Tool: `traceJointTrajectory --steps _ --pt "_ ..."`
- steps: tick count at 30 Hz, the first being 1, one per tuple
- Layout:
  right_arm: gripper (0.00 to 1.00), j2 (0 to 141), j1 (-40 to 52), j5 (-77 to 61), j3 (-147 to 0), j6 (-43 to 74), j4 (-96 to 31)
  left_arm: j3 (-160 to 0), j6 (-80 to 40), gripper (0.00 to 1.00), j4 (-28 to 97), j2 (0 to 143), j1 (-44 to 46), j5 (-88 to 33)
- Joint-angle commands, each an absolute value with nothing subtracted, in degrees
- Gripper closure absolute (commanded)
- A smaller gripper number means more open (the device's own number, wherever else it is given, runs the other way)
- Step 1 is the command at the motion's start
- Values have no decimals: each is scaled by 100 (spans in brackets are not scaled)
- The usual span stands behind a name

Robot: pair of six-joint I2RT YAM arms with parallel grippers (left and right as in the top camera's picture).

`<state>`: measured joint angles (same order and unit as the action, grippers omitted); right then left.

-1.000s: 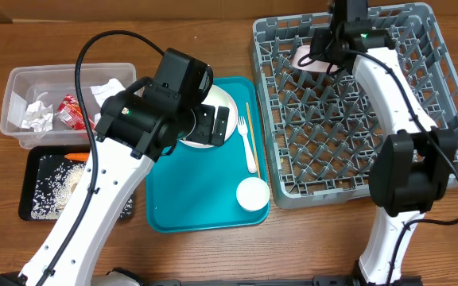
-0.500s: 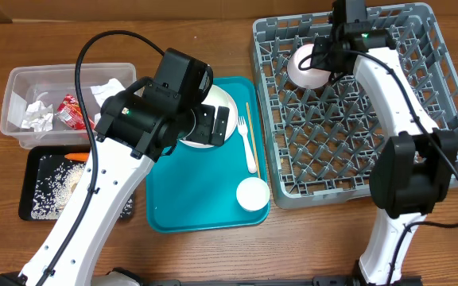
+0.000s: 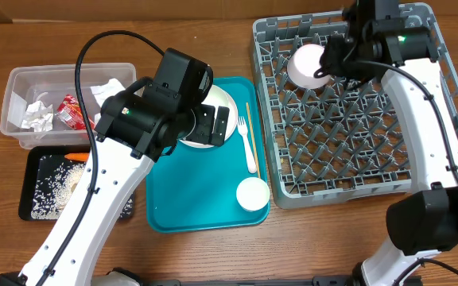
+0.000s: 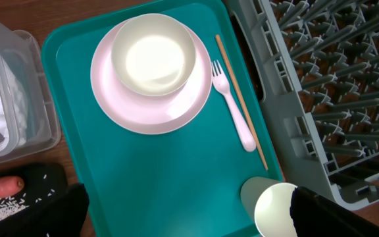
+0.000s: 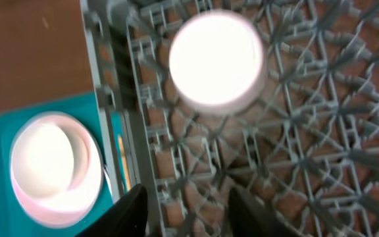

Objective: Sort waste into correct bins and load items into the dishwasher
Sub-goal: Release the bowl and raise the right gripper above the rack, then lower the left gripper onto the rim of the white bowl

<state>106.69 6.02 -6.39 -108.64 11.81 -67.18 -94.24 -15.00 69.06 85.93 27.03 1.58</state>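
Note:
An upturned white bowl [image 3: 306, 65] [image 5: 217, 58] rests on the pegs at the far left of the grey dishwasher rack [image 3: 420, 171] [image 5: 308, 131]. My right gripper [image 3: 339, 60] [image 5: 189, 212] hovers just beside it, open, with only rack pegs between its fingers. My left gripper [image 4: 189, 212] hangs wide open over the teal tray [image 4: 163, 171], holding nothing. On that tray lie a pale-pink plate [image 4: 143, 115] carrying a bowl [image 4: 153, 56], a white fork [image 4: 234, 112], a wooden stick [image 4: 241, 105] and a small cup [image 4: 276, 207].
At the far left the clear tub [image 3: 18, 79] holds napkins [image 3: 36, 117] and a red wrapper [image 3: 71, 111]. In front of it the black tray [image 3: 38, 163] holds crumbs and a carrot [image 3: 75, 156]. The left arm covers part of the teal tray [image 3: 205, 199].
The right gripper has opened and let go of the bowl, which now sits upturned in the rack, and the arm has drawn back upward. The left arm has not moved.

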Motion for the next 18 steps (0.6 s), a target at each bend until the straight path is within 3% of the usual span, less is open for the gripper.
traceJointTrajectory --steps 1,11,13,18 --pt "53 10683 600 -921 -10881 1227 -6956 -9542 -1455 0 6899 8582 2694 207" --pt "46 10683 604 -1662 -10881 1223 -7575 -9542 -1455 0 6899 8582 2694 207" --pt "35 10683 604 -1662 -10881 1223 -7638 -9542 -1455 0 6899 8582 2694 207" --pt "33 10683 604 -1662 -10881 1223 -7784 -9542 -1542 0 6665 8582 2694 150"
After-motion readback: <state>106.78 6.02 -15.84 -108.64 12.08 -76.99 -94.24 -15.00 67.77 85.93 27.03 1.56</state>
